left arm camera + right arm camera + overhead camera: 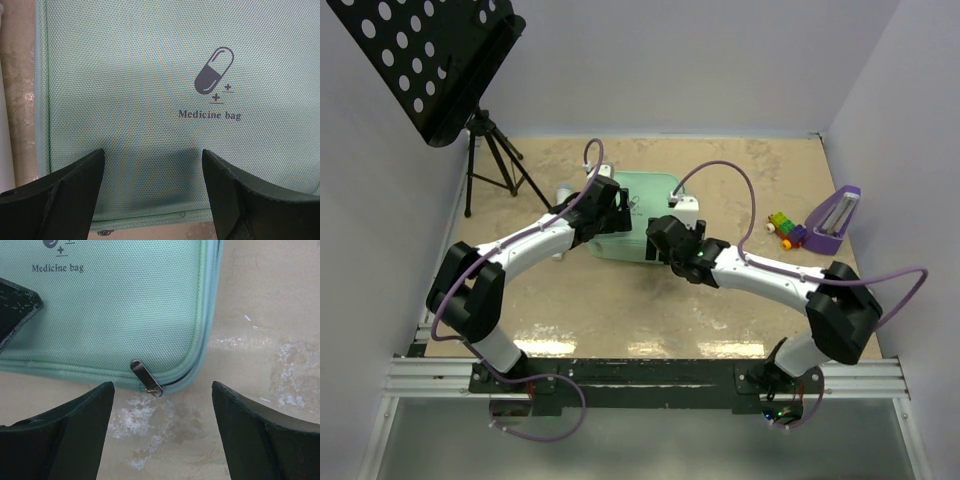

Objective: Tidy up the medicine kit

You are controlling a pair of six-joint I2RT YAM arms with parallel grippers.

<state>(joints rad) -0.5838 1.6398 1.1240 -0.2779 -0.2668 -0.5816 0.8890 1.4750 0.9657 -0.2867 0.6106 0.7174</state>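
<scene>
Where the beige mottled tabletop [650, 320] sits between pale lilac walls [900, 90], the mint-green woven-fabric zip medicine kit [655, 190] lies flat, mid-table toward the far side, well apart from the near edge. Black perforated music stand [430, 60] far left, purple wedge [835, 220] far right. Both arms bend inward. Left gripper [153, 165] hangs spread wide over the lid, holding nothing. Right gripper [162, 390] spread wide, empty, over the kit's corner by the metal zipper pull [146, 377].

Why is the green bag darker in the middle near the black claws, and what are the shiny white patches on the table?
Left wrist view: the left gripper likely casts a soft shadow on the medicine kit between its open jaws. Top external view: those patches are glare off the glossy table along its near edge.
</scene>
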